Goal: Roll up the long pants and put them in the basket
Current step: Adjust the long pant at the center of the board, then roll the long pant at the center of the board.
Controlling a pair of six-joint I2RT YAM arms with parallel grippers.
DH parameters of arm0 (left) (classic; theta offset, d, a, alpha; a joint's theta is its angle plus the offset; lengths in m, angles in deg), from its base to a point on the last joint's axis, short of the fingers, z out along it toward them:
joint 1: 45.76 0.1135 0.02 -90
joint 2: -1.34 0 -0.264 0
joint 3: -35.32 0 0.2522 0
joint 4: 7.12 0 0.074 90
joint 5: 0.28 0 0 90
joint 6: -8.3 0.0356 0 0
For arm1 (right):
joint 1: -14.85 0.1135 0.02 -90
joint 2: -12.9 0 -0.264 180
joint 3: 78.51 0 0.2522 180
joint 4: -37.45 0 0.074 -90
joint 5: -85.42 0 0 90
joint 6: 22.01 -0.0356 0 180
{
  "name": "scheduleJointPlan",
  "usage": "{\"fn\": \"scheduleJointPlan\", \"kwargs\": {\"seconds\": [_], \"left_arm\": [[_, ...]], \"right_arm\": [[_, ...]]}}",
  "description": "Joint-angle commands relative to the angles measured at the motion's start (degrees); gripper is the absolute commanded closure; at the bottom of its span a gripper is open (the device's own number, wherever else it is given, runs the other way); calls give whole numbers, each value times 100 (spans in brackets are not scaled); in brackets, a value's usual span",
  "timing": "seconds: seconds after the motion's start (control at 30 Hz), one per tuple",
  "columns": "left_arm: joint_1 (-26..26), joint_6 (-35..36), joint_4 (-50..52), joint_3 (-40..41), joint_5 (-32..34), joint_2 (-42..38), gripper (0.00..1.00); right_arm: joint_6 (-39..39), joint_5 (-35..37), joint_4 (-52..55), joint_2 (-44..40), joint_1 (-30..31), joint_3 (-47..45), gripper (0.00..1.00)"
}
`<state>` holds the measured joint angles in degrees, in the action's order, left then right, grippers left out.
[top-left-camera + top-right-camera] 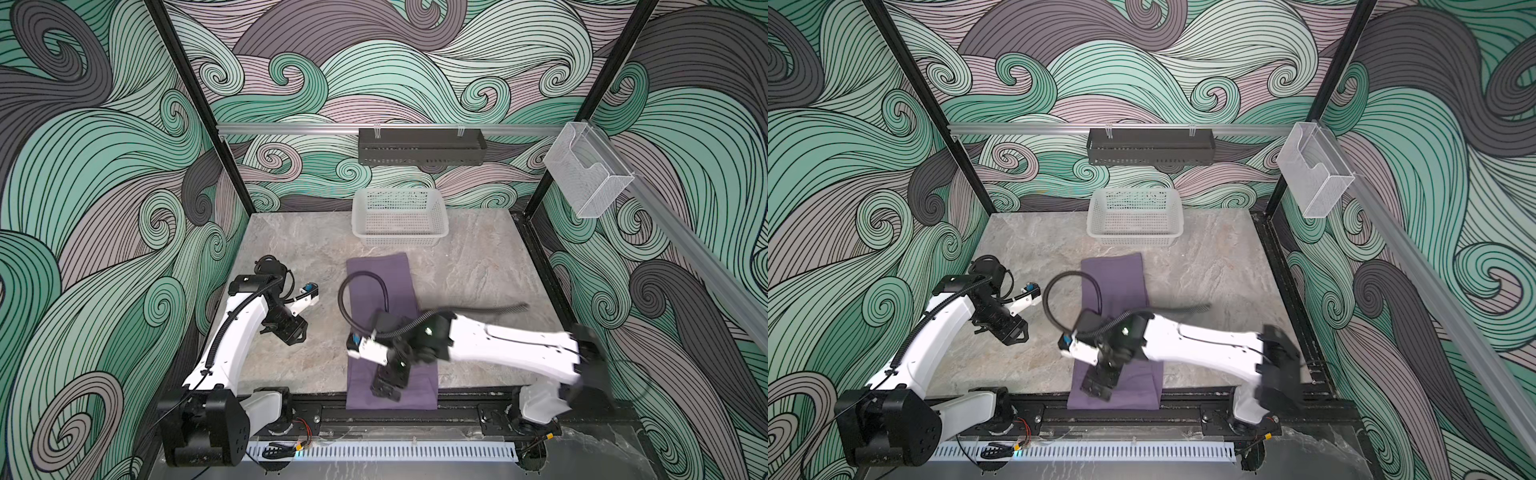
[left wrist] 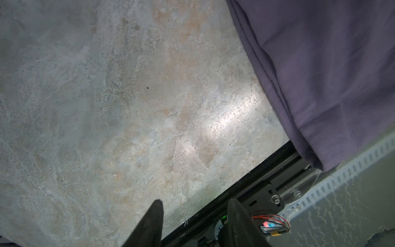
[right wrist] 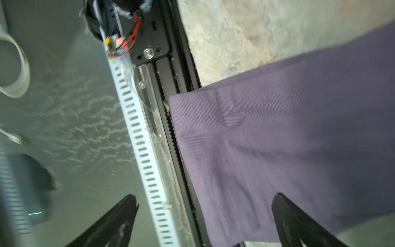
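Pants (image 1: 399,274): folded strip lying mid-table (image 1: 478,270), long axis running from the front rail (image 1: 457,409) toward the basket (image 1: 399,239). Right gripper (image 1: 385,388) hung over the near end, jaws wide, empty; left gripper (image 1: 297,332) stood well aside, jaws parted, empty

Grey marbled table (image 1: 478,270) carries folded long pants (image 1: 395,266) and white basket (image 1: 399,240).
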<state>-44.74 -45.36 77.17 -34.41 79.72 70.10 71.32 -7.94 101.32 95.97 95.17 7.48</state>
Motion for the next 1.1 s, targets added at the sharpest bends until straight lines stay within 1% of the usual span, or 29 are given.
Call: {"fn": "scheduleJointPlan", "kwargs": {"seconds": [0.0,0.07,0.13,0.17,0.2,0.23,0.3,0.37,0.47,0.57,0.6,0.67,0.77,0.83,0.93,0.97,1.0,1.07], "left_arm": [[21,-38,-234,-95,-254,299,49],[16,-63,-292,-105,-390,452,50],[20,-82,-368,-85,-567,563,50],[13,-73,-400,-58,-649,617,50],[12,-89,-358,-76,-709,671,45],[13,-92,-358,-98,-777,713,43],[12,-67,-554,67,-810,688,41],[13,-7,-788,263,-830,657,41],[2,-20,-622,184,-925,660,40],[1,23,-893,339,-838,529,39],[-1,16,-927,364,-838,494,39],[5,-22,-952,433,-870,426,39],[4,-15,-1090,602,-960,331,39],[4,-20,-1155,656,-995,322,39],[2,-30,-1166,645,-1022,355,38],[1,-14,-1148,628,-1017,366,38],[1,11,-1135,609,-996,386,38],[-5,16,-1097,561,-930,408,38]], "right_arm": [[604,2414,-436,-766,483,-1274,1],[638,2172,-730,-1129,474,-1678,1],[664,1955,-879,-1180,503,-1776,1],[685,1968,-881,-1118,600,-1742,1],[820,2108,-848,-1044,796,-1749,1],[943,2442,-884,-981,1064,-1812,1],[1075,3481,-974,-773,1630,-2074,1],[1035,3847,-1099,-591,1937,-2336,1],[711,4164,-1250,-394,2361,-2514,1],[579,4408,-1993,-281,2511,-3063,1],[658,4459,-2214,-168,2520,-3181,1],[597,4980,-2106,207,2579,-2993,1],[526,5166,-1896,922,2567,-2688,1],[337,5484,-1754,1471,2594,-2518,3],[129,5759,-1738,2090,2602,-2395,11],[79,5752,-1743,2188,2587,-2361,21],[75,5738,-1763,2250,2595,-2333,36],[21,5787,-1737,2250,2582,-2327,71]]}}
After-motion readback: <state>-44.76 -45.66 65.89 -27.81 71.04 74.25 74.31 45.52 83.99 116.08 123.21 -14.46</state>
